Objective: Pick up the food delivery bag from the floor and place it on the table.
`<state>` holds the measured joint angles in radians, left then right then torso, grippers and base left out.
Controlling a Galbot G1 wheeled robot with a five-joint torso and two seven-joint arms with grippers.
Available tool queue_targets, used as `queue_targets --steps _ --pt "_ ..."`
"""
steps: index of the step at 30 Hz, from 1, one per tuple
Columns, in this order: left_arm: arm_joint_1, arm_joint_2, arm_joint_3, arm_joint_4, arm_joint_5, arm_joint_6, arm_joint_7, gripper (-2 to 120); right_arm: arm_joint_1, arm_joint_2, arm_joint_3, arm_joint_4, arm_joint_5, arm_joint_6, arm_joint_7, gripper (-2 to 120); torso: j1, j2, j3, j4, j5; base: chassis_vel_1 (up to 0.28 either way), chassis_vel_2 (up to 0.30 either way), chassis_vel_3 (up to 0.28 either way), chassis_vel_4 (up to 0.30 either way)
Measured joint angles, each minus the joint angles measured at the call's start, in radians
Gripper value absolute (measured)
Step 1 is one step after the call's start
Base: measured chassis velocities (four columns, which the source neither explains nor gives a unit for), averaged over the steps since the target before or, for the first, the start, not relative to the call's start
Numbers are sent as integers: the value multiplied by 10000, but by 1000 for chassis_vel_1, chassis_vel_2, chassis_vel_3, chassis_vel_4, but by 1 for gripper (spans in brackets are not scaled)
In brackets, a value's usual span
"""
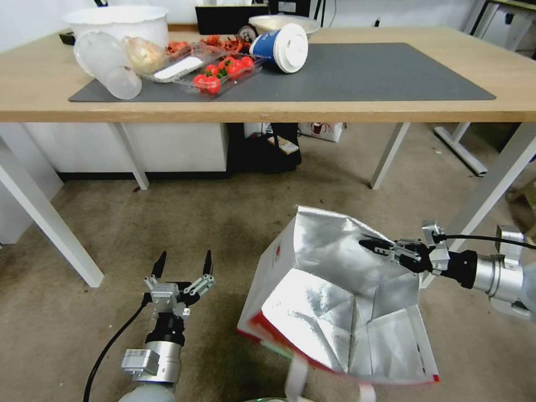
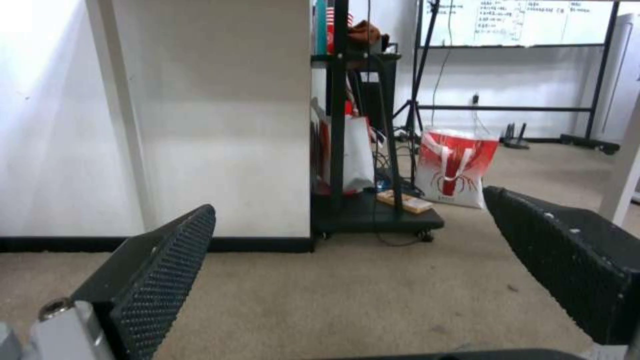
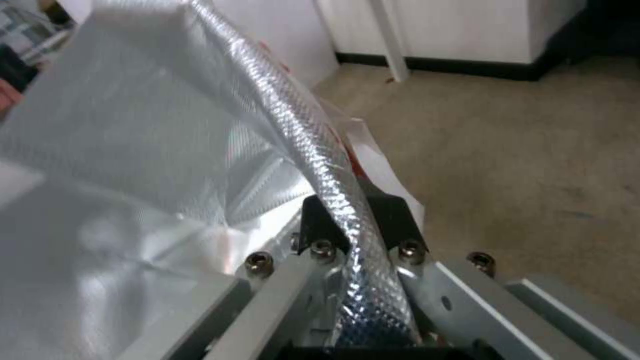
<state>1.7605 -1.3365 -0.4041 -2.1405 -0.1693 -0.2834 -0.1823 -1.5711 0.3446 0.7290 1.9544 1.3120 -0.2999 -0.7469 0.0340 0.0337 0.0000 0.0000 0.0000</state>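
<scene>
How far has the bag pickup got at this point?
Done: the right hand is shut on the foil-lined rim of the white and red insulated delivery bag. In hand: the bag hangs tilted over the beige carpet floor. Left: setting it on the light-wood table. The left hand is open beside it.

the table point(image 1: 346, 106) carries a grey mat point(image 1: 363, 72) under food clutter.

A white cabinet point(image 1: 139, 148) stands against the wall behind white legs, beside a black wheeled rack point(image 2: 363, 150); a whiteboard point(image 2: 527, 22) hangs beyond.
</scene>
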Motion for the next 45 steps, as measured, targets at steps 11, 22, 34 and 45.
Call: queue_targets --steps 11,22,34,45 --pt "40 -85 -11 -91 89 -119 -147 100 12 -184 -107 269 510 -150 -54 0 0 0 0 -1 0 0 0 0 0" --pt "111 -79 21 -258 14 119 -151 100 25 -145 -195 322 446 -251 -314 0 0 0 0 -1 1 0 0 0 0" --pt "102 -104 33 -217 -151 41 -219 100 -99 230 -270 497 402 -269 -313 0 0 0 0 -1 0 0 0 0 0" --pt "140 -55 0 -312 -123 159 -326 100 -140 447 -344 599 275 -269 -301 0 -1 0 0 0 0 0 0 0 0"
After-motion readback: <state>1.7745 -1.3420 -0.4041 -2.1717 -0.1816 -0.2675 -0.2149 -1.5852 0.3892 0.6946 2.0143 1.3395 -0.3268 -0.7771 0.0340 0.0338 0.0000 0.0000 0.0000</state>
